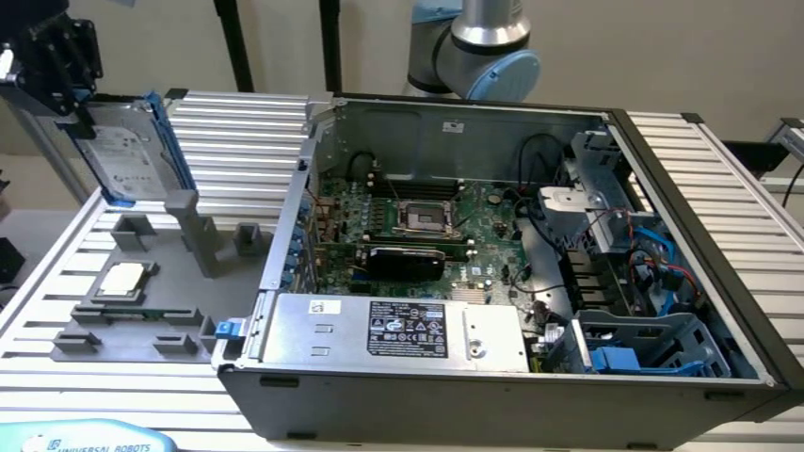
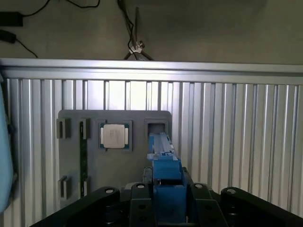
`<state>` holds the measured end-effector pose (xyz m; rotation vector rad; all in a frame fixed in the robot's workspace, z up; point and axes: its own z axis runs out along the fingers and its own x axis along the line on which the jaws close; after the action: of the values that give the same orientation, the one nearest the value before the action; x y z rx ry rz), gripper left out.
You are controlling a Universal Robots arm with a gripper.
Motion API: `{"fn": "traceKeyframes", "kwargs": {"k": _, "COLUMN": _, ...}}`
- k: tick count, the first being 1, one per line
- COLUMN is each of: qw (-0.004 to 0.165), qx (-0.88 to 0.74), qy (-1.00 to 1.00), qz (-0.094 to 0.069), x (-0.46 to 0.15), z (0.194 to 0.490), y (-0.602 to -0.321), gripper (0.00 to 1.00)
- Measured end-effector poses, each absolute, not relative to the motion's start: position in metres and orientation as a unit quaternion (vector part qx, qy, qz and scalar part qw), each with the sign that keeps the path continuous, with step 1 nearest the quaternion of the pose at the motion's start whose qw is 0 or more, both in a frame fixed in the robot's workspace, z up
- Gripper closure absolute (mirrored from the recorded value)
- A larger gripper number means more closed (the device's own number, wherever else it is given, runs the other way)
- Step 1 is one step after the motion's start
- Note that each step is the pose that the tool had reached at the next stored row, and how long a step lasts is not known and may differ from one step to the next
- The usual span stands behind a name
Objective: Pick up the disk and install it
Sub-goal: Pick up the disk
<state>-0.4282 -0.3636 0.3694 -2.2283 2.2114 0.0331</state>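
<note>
Chassis (image 1: 503, 391) of a desktop computer lies open, well apart from the pincer (image 1: 70, 89). Inside it we see a green circuit board (image 1: 415, 202), a silver box (image 1: 301, 330) with a black label (image 1: 406, 329) too small to read, and a blue cage (image 1: 647, 344) in the corner farthest from the pincer. The pincer is closed partway on the disk (image 1: 126, 151), gripping it by the edge and holding it upright in the air, blue rails down its sides. Below the pincer a grey holder plate (image 1: 188, 273) rests on the ribbed tabletop (image 1: 251, 141), with a square chip (image 1: 122, 280) in one pocket. We read "UNIVERSAL ROBOTS" on a pale blue part (image 1: 101, 441) far below the pincer.
</note>
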Motion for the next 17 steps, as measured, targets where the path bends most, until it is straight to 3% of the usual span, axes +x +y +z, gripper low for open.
{"fn": "traceKeyframes", "kwargs": {"k": 17, "qw": 0.008, "qx": -0.710, "qy": 0.704, "qz": 0.018, "x": -0.358, "z": 0.441, "y": -0.366, "gripper": 0.67}}
